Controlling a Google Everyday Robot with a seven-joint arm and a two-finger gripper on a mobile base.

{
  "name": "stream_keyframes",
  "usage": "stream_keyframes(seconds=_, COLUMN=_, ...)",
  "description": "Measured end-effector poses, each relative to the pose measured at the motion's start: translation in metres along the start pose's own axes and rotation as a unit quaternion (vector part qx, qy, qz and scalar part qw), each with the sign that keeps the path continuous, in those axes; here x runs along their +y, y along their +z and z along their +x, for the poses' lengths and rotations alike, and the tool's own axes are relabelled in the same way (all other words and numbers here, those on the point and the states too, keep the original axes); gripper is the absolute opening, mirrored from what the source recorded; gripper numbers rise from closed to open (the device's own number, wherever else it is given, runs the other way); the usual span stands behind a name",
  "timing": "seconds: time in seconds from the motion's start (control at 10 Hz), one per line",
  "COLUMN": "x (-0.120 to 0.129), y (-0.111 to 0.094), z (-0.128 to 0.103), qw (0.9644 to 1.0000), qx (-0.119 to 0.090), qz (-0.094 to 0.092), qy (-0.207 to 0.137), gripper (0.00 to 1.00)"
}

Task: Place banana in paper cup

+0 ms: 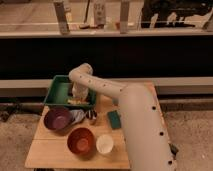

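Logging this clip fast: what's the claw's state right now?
Claw: down inside the green bin; open or closed cannot be told.

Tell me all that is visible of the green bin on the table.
The green bin is a rectangular, plastic-looking tray with upright walls, standing level at the far left of the wooden table. The robot's arm reaches down into it; the pincer is low inside, near the front wall. A pale yellow thing, perhaps the banana, lies by it.

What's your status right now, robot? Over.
Gripper down in green bin. Banana just beneath it, not yet in paper cup. Red bowl beside cup.
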Motion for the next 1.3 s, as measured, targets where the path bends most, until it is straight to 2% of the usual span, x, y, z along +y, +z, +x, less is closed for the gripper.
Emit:
stream_keyframes(seconds=0.4, x=-0.003, y=-0.038, z=0.013, qw=0.9976, qx=-0.019, qz=0.028, qy=0.061, gripper=0.0)
stream_keyframes(seconds=0.6, x=-0.002, y=-0.049, z=0.016, qw=0.9961, qx=-0.023, qz=0.035, qy=0.078, gripper=0.0)
stream_keyframes(seconds=1.1, x=-0.001, y=-0.068, z=0.022, qw=0.992, qx=-0.048, qz=0.049, qy=0.106, gripper=0.0)
stream_keyframes(seconds=1.3, x=-0.003, y=-0.083, z=0.019, qw=0.9918, qx=-0.053, qz=0.05, qy=0.105, gripper=0.0)
